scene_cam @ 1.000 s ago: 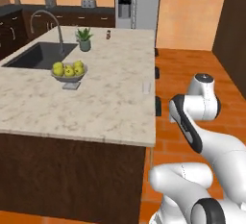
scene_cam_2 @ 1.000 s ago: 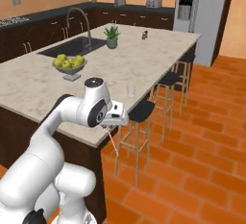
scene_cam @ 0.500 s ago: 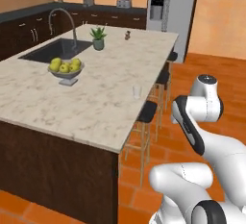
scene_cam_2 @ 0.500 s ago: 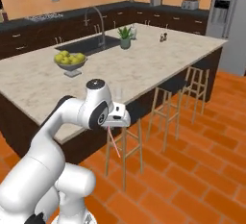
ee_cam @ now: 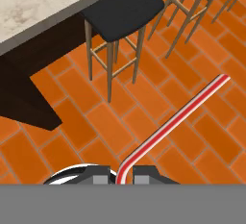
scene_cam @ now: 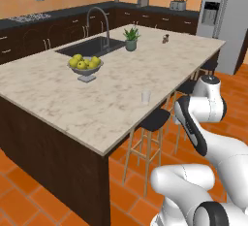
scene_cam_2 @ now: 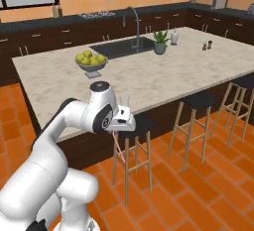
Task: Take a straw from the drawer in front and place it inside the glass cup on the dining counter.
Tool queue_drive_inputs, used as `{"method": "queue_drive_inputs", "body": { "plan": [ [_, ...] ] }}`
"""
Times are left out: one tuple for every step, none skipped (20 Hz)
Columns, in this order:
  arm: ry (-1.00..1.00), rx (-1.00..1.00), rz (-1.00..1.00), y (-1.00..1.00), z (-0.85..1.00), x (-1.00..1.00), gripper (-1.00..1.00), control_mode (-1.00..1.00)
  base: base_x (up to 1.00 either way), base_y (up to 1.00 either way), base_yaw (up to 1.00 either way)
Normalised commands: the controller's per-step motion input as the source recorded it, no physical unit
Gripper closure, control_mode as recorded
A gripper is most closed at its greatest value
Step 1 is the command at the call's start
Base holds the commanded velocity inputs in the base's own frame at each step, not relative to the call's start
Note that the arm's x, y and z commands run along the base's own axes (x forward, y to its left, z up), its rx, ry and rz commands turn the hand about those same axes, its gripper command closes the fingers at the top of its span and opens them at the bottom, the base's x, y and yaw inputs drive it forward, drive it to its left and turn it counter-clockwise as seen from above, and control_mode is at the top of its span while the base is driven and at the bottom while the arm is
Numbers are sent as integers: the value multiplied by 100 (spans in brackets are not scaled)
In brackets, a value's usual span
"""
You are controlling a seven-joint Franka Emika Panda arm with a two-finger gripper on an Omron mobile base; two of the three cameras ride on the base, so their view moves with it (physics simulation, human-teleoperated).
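Straw (ee_cam: 173, 122), pinched between closed gripper (ee_cam: 120, 172) fingers, slanting toward two o'clock over floor tiles; glass cup (scene_cam: 146, 96) near dining counter (scene_cam: 58, 94) edge: raise, align vertically, then lower.

A home kitchen is shown. A sink (scene_cam: 92, 46) is set into the marbled island bench (scene_cam: 58, 89), with stools (scene_cam_2: 203, 101) alongside. A refrigerator (scene_cam: 220, 21) is seen behind

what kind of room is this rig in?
A rendered home kitchen, by the look of it: a big marble-topped island with a sink and tap, bar stools along its edge, and a steel fridge at the back.
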Motion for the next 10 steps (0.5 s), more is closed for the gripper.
{"method": "queue_drive_inputs", "body": {
  "plan": [
    [0, 0, 0, 0, 0, 0, 100, 100, 10, -80, 51],
    [0, 0, 0, 0, 0, 0, 100, 100, 9, -80, 51],
    [0, 0, 0, 0, 0, 0, 100, 100, 9, -80, 51],
    [0, 0, 0, 0, 0, 0, 100, 100, 4, -79, 52],
    [0, 0, 0, 0, 0, 0, 100, 100, 0, -75, 55],
    [0, 0, 0, 0, 0, 0, 100, 100, 0, -71, 57],
    [0, 0, 0, 0, 0, 0, 100, 100, 0, -69, 58],
    [0, 0, 0, 0, 0, 0, 100, 100, 0, -68, 59],
    [0, 0, 0, 0, 0, 0, 100, 100, 0, -68, 60],
    [0, 0, 0, 0, 0, 0, 100, 100, 0, -66, 61]
  ]
}}
